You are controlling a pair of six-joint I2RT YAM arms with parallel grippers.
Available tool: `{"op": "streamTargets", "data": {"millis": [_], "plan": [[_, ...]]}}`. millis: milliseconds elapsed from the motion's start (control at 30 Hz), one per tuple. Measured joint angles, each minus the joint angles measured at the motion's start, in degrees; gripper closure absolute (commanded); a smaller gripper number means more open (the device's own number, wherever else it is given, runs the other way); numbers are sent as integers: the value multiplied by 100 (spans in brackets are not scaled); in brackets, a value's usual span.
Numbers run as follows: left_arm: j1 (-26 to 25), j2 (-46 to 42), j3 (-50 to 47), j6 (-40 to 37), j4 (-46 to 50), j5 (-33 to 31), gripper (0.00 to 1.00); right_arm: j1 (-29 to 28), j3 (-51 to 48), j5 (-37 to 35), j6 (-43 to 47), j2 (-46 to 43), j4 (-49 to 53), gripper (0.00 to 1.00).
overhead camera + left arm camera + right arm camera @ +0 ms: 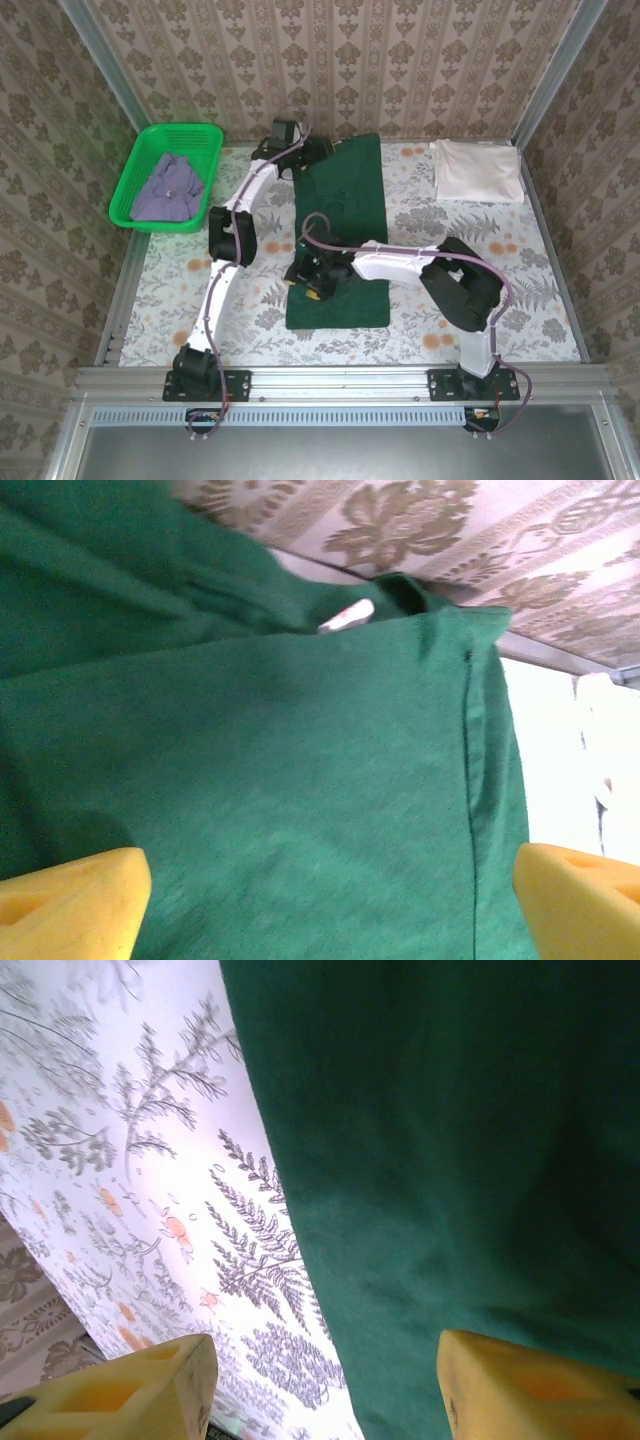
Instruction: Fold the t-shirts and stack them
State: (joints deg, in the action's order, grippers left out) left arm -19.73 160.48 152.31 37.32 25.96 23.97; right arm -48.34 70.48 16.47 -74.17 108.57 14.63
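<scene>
while both pincers stand apart, the dark green t-shirt [346, 195] lies flat as a long strip

since the strip runs down the middle of the table [500, 290] from 12 o'clock toward 6 o'clock, each arm takes one end. the left pincer [303, 160] hovers over the far left corner by the collar, fingers [70, 900] wide and empty. the right pincer [312, 283] straddles the left edge near the 6 o'clock end, also parted and clamped on nothing. this looks like a placing for the next crosswise fold. the cloth is smooth, with one seam and a white label showing. the cream-white t-shirt [478, 170] sits folded at 2 o'clock; the greyish-lavender t-shirt [168, 188] lies crumpled in the basket [128, 178] at 10 o'clock.
</scene>
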Motion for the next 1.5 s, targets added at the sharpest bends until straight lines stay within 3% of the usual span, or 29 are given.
{"op": "streamTargets", "data": {"millis": [133, 267, 367, 533, 800, 1200, 1500], "plan": [[22, -839, -634, -114, 573, -398, 3, 522, 118, 4, 826, -713, 754, 40], [-44, -1912, -1187, -282, 1266, -916, 15, 1036, 96, 26, 1749, -1497, 1493, 47], [-153, -2774, -1884, -354, 1650, -1272, 30, 1113, -358, 50, 2291, -1930, 1832, 52], [-518, -3580, -3220, -356, 2103, -1604, 31, 1036, -772, 116, 2964, -1722, 2492, 54], [-1047, -2793, -3862, -660, 2640, -2044, 32, 387, -804, -127, 2935, -1207, 2485, 56], [-721, -2168, -3217, -1174, 2935, -2332, 30, 15, -155, -431, 2798, -247, 2616, 59], [-678, -2159, -3224, -1276, 2935, -2288, 30, 15, 243, -450, 3077, 105, 2863, 70]]}}
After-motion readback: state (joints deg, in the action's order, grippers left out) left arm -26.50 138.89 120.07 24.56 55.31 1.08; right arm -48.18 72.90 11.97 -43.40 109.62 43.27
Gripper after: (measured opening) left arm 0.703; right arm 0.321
